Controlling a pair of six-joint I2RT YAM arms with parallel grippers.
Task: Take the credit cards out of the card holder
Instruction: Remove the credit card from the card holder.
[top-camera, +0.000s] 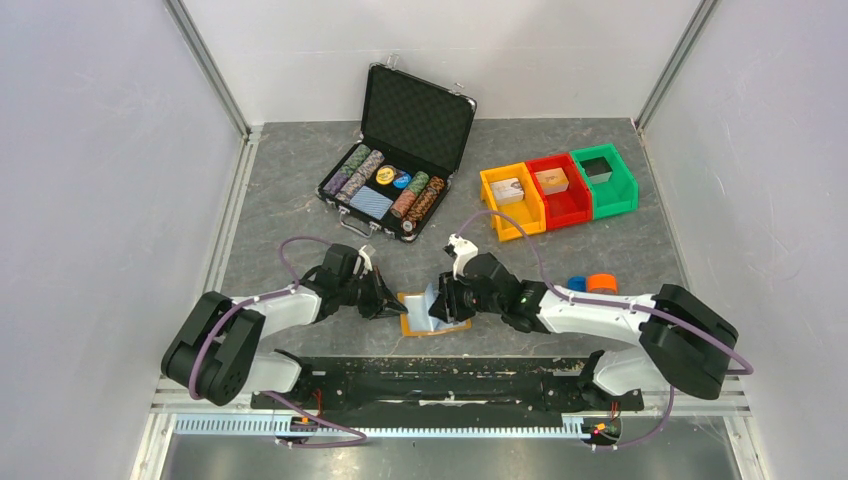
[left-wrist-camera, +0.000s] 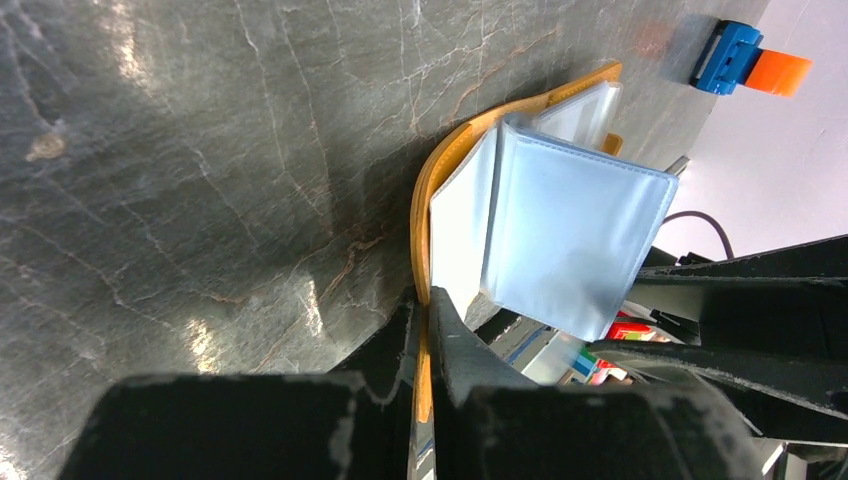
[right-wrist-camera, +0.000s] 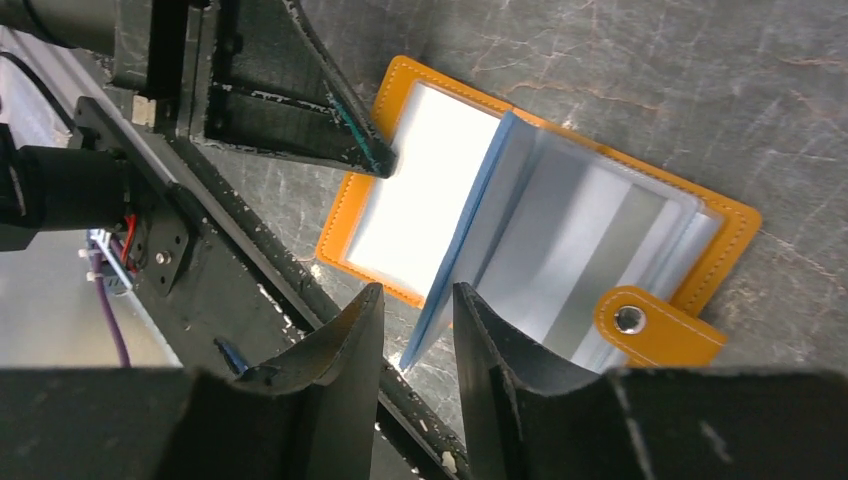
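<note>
The orange card holder (top-camera: 413, 326) lies open on the table near the front edge, its clear sleeves fanned up. My left gripper (left-wrist-camera: 428, 300) is shut on the edge of its orange cover (left-wrist-camera: 438, 170). A light blue sleeve stands up out of the holder, also seen in the left wrist view as the blue sheet (left-wrist-camera: 580, 240). My right gripper (right-wrist-camera: 418, 300) is open, its fingers on either side of that sleeve's lower corner with a gap showing. The holder's snap tab (right-wrist-camera: 655, 325) lies beside the right finger. No card is distinct.
An open black chip case (top-camera: 400, 150) with poker chips stands at the back. Orange (top-camera: 512, 200), red (top-camera: 558, 190) and green (top-camera: 605, 180) bins sit at back right. A small blue and orange object (top-camera: 592, 283) lies just behind my right arm. The arms' black base rail (top-camera: 440, 375) runs just in front of the holder.
</note>
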